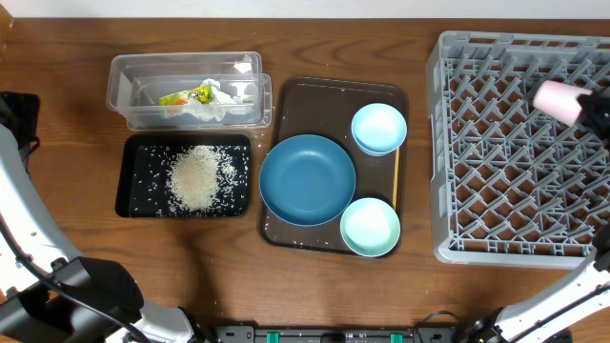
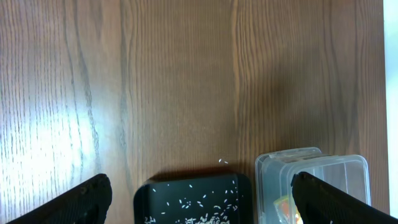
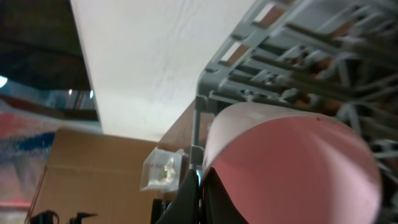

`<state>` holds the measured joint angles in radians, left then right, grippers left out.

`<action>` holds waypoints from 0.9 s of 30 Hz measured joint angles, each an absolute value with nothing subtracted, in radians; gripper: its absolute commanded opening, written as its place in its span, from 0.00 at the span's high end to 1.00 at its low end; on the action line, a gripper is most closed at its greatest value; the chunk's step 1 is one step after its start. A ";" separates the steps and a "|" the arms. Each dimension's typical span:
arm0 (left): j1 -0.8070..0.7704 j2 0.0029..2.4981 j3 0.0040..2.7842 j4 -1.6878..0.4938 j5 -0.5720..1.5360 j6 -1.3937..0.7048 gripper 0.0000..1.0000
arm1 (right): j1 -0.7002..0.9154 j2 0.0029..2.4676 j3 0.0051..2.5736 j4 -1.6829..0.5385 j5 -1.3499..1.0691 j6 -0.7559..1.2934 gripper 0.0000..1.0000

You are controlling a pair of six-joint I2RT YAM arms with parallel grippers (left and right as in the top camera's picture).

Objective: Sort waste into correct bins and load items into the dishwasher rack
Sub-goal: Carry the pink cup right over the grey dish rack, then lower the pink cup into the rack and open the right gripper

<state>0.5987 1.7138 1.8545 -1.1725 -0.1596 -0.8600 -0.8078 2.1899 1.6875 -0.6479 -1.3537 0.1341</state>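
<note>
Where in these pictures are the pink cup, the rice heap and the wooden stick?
pink cup [image 1: 556, 98], overhead view, its side wall.
rice heap [image 1: 195, 178], overhead view, middle of the heap.
wooden stick [image 1: 396, 176], overhead view, halfway along it.

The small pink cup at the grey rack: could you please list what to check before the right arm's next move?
1. Grip: right gripper shut on the small pink cup: ok.
2. Cup above the grey lattice plastic dishwasher rack: ok.
3. Rack cells around the cup free of other items: ok.
4. Cup resting on the pegs or held above them: cannot tell.
5. Other arm: left gripper open, away from the rack, to the left of the shallow black tray: ok.
</note>
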 measured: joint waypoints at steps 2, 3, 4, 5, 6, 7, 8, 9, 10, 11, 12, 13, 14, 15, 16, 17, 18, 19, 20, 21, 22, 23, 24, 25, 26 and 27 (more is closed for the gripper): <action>0.599 1.714 1.855 -1.172 -0.160 -0.860 0.06 | -0.822 2.190 1.687 -0.651 -1.353 0.134 0.99; 0.599 1.714 1.855 -1.172 -0.160 -0.860 0.06 | -0.826 2.190 1.687 -0.653 -1.353 0.134 0.99; 0.599 1.714 1.855 -1.172 -0.160 -0.860 0.06 | -0.826 2.190 1.687 -0.654 -1.352 0.133 0.99; 0.599 1.714 1.855 -1.173 -0.160 -0.860 0.06 | -0.826 2.190 1.687 -0.654 -1.353 0.133 0.99; 0.599 1.714 1.855 -1.172 -0.160 -0.860 0.05 | -0.825 2.190 1.687 -0.654 -1.352 0.132 0.99; 0.599 1.714 1.855 -1.172 -0.160 -0.860 0.06 | -0.825 2.190 1.687 -0.656 -1.353 0.132 0.99; 0.599 1.714 1.855 -1.172 -0.160 -0.860 0.06 | -0.822 2.190 1.687 -0.657 -1.353 0.132 0.99; 0.599 1.714 1.855 -1.172 -0.160 -0.860 0.05 | -0.820 2.190 1.687 -0.657 -1.354 0.132 0.99; 0.599 1.714 1.855 -1.172 -0.160 -0.860 0.06 | -0.819 2.190 1.687 -0.657 -1.354 0.132 0.99; 0.599 1.714 1.855 -1.172 -0.160 -0.860 0.06 | -0.818 2.190 1.687 -0.658 -1.354 0.132 0.99; 0.599 1.714 1.855 -1.172 -0.160 -0.860 0.06 | -0.818 2.190 1.687 -0.661 -1.354 0.131 0.99; 0.599 1.714 1.855 -1.172 -0.160 -0.860 0.06 | -0.817 2.190 1.687 -0.666 -1.353 0.130 0.99; 0.599 1.714 1.855 -1.173 -0.160 -0.860 0.06 | -0.815 2.190 1.687 -0.672 -1.349 0.129 0.99; 0.599 1.714 1.855 -1.172 -0.160 -0.860 0.06 | -0.812 2.190 1.687 -0.684 -1.336 0.129 0.99; 0.599 1.714 1.855 -1.172 -0.160 -0.860 0.05 | -0.809 2.190 1.687 -0.698 -1.321 0.129 0.99; 0.599 1.714 1.855 -1.172 -0.160 -0.860 0.06 | -0.805 2.190 1.687 -0.714 -1.307 0.129 0.99; 0.599 1.714 1.855 -1.172 -0.160 -0.860 0.06 | -0.801 2.190 1.687 -0.728 -1.297 0.127 0.99; 0.599 1.714 1.855 -1.173 -0.160 -0.860 0.06 | -0.797 2.190 1.688 -0.741 -1.289 0.124 0.99; 0.599 1.714 1.855 -1.172 -0.160 -0.860 0.06 | -0.795 2.189 1.688 -0.749 -1.286 0.118 0.99; 0.599 1.714 1.855 -1.173 -0.160 -0.860 0.06 | -0.794 2.189 1.691 -0.759 -1.284 0.109 0.99; 0.599 1.714 1.855 -1.172 -0.160 -0.860 0.06 | -0.793 2.189 1.693 -0.769 -1.282 0.097 0.99; 0.599 1.714 1.855 -1.172 -0.160 -0.860 0.06 | -0.793 2.189 1.694 -0.775 -1.281 0.089 0.99; 0.599 1.714 1.855 -1.172 -0.160 -0.860 0.06 | -0.794 2.189 1.695 -0.782 -1.279 0.084 0.99; 0.599 1.714 1.855 -1.172 -0.160 -0.860 0.06 | -0.794 2.189 1.696 -0.789 -1.275 0.077 0.99; 0.599 1.714 1.855 -1.173 -0.160 -0.860 0.06 | -0.794 2.189 1.698 -0.795 -1.269 0.072 0.99; 0.599 1.714 1.855 -1.172 -0.160 -0.860 0.06 | -0.795 2.188 1.701 -0.801 -1.261 0.067 0.99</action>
<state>0.5987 1.7138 1.8545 -1.1725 -0.1596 -0.8600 -0.7952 2.1883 1.7008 -0.8009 -1.2606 0.0669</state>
